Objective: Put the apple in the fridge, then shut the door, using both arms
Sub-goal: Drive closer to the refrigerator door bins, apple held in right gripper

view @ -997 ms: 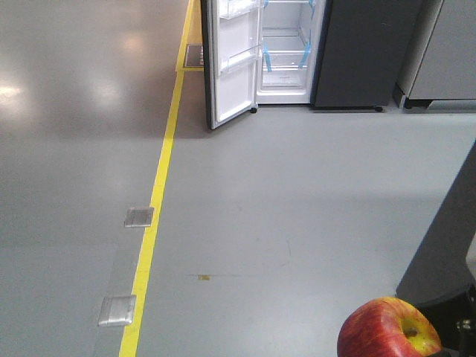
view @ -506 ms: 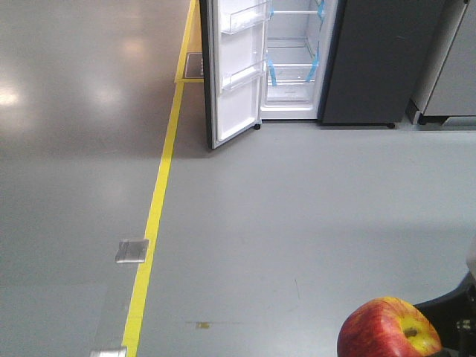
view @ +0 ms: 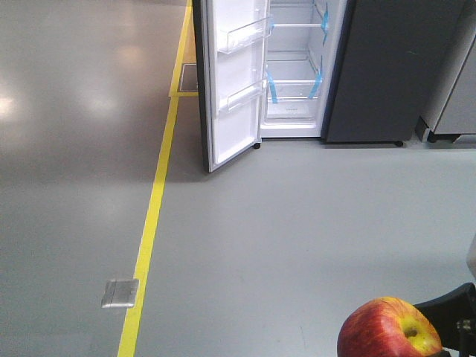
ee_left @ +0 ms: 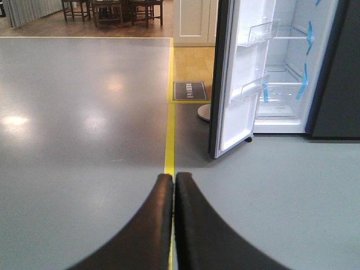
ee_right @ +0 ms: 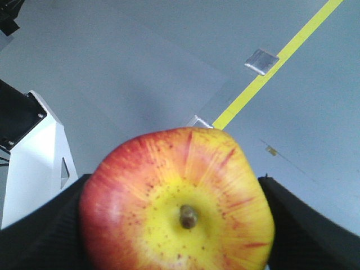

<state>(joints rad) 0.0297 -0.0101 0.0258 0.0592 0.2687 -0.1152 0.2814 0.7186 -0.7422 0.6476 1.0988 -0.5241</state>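
Front view: the tall dark-grey fridge [view: 297,89], white inside, with its white-lined door [view: 234,89] open, looms nearer at 12 o'clock, with the round red-yellow apple [view: 388,329] at 5 o'clock; left wrist: the black left tool [ee_left: 173,185] is pressed together, empty; right wrist: the black right tool [ee_right: 180,225] is pinching the apple, so the approach is probably unfinished.

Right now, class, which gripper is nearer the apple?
Right: its fingers grip the apple on both sides. The left gripper, fingers shut and empty, faces the open fridge.

grey floor [view: 297,245] carries a yellow line [view: 152,216], metal plate [view: 120,293] and the fridge [view: 387,74].
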